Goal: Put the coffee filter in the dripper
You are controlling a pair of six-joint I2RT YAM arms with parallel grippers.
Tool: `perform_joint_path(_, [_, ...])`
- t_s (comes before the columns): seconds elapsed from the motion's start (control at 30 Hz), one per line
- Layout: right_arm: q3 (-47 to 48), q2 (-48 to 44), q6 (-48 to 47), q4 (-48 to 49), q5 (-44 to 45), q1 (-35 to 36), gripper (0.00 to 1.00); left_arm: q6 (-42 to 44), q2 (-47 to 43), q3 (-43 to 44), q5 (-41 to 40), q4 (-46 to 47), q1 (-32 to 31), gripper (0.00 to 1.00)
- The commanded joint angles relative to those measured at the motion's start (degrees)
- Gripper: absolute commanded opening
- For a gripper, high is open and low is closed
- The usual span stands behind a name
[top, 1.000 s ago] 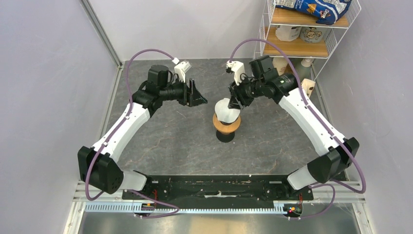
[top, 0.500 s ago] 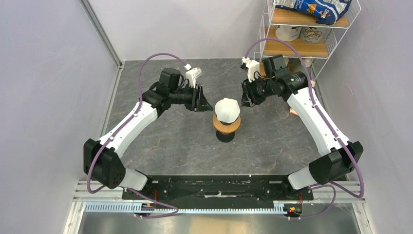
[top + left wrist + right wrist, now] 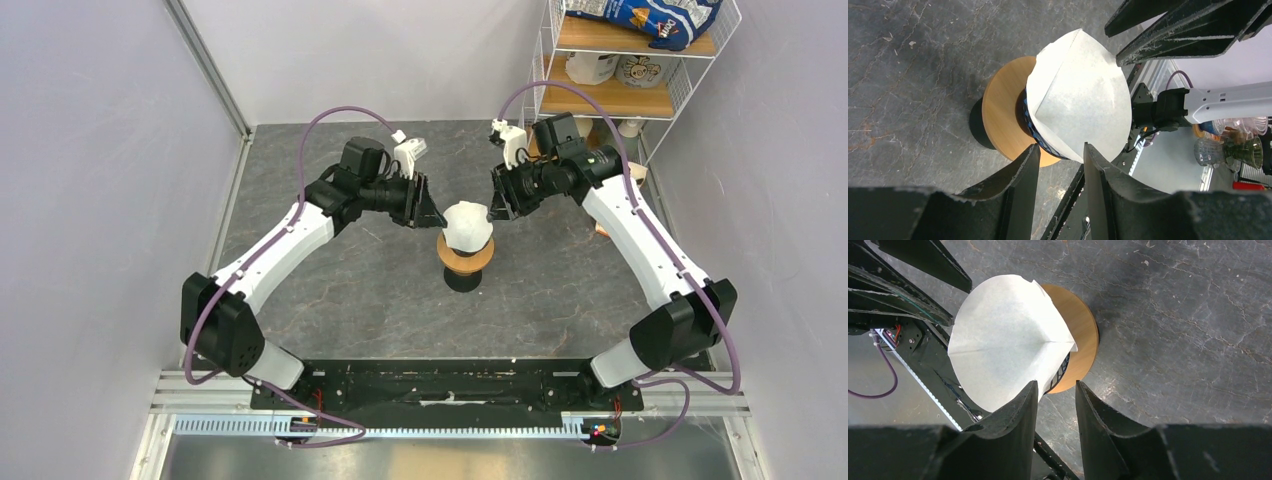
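The white paper coffee filter (image 3: 467,227) sits, a little crumpled and tilted, in the dark-blue dripper, of which only a rim strip (image 3: 1040,141) shows. The dripper rests on a flat orange ring (image 3: 465,260) over a dark base. My left gripper (image 3: 432,211) is open, just left of the filter, its tips (image 3: 1061,147) at the filter's edge with nothing between them. My right gripper (image 3: 492,208) is open, just right of the filter, tips (image 3: 1056,384) beside its rim. The filter (image 3: 1003,340) and blue ribs (image 3: 1063,367) also show in the right wrist view.
A wire shelf (image 3: 620,90) with bags and jars stands at the back right. Glass vessels (image 3: 1228,150) show past the right arm. Grey walls close in both sides. A black rail (image 3: 450,385) runs along the near edge.
My right gripper drew back a little to the right, leaving the filter in the dripper. My left gripper moved right, up to the filter's left side.
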Motion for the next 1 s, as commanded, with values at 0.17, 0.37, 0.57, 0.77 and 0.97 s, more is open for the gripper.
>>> perform_joint_path(0.17, [-0.02,1.31,0.16,2.02,-1.96,0.04,0.39,-0.84,2.85,4.81,-2.09,0.05,-1.33,0.41])
perform_joint_path(0.37, [0.01,1.68,-1.01,1.93,-1.75,0.5,0.37,-0.17,3.86,5.36,-2.75,-0.88,-1.88,0.33])
perform_joint_path(0.57, [-0.25,0.77,-3.3,1.73,-1.19,1.62,0.23,0.46,4.25,5.61,-3.7,-2.02,-2.05,0.2])
perform_joint_path(0.77, [-0.35,-0.03,-5.58,1.57,0.16,2.16,0.08,0.7,3.7,6.13,-5.3,-3.67,-2.05,0.02])
perform_joint_path(0.97, [-0.63,-0.52,-7.3,1.14,2.72,2.26,0.0,0.95,2.3,5.75,-6.84,-4.71,-1.97,0.02])
